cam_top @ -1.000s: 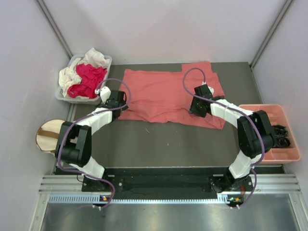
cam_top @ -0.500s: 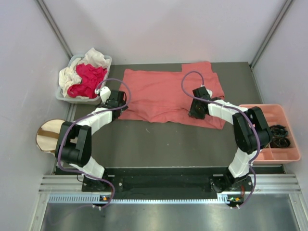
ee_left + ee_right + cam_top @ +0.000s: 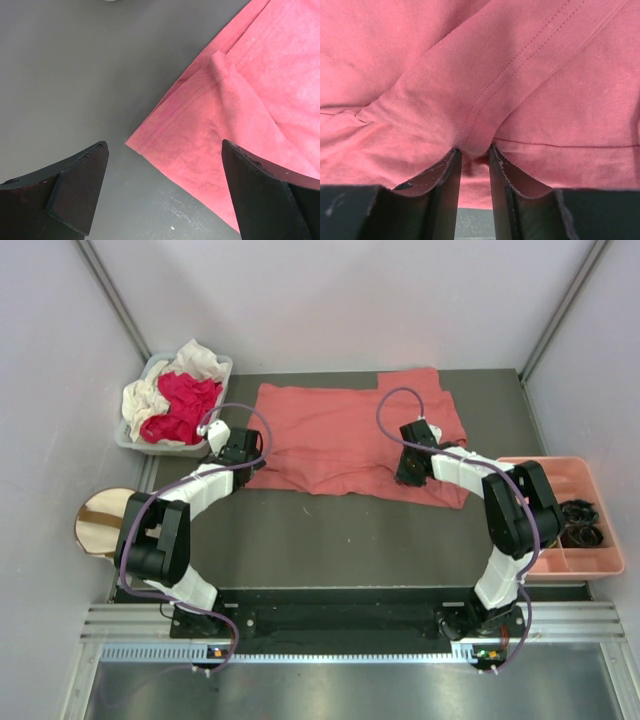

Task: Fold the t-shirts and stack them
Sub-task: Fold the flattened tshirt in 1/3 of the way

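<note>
Since a second ago our right arm has drawn its elbow in toward the middle of the worktop (image 3: 330, 530), and the right gripper (image 3: 475, 150) has narrowed its jaws onto the salmon-pink shirt (image 3: 330, 435). From the right wrist we see a raised ridge of the cloth, a stitched seam running along it, pinched between the two dark fingers (image 3: 445, 180). That grip sits on the shirt's right part, close to its near hem. The shirt lies spread across the far half of the worktop, its right end reaching toward the far right corner.

Our left gripper (image 3: 164, 145) stands wide, poised over the shirt's near left corner. We see that hemmed corner between the spread fingers, touched by neither.

The magenta-red shirt (image 3: 180, 405) and the cream-white shirt (image 3: 195, 360) lie crumpled together in a grey bin (image 3: 140, 443) at the far left corner. A salmon-pink tray (image 3: 550, 478) sits at the right edge, with black items (image 3: 583, 522) in it.
</note>
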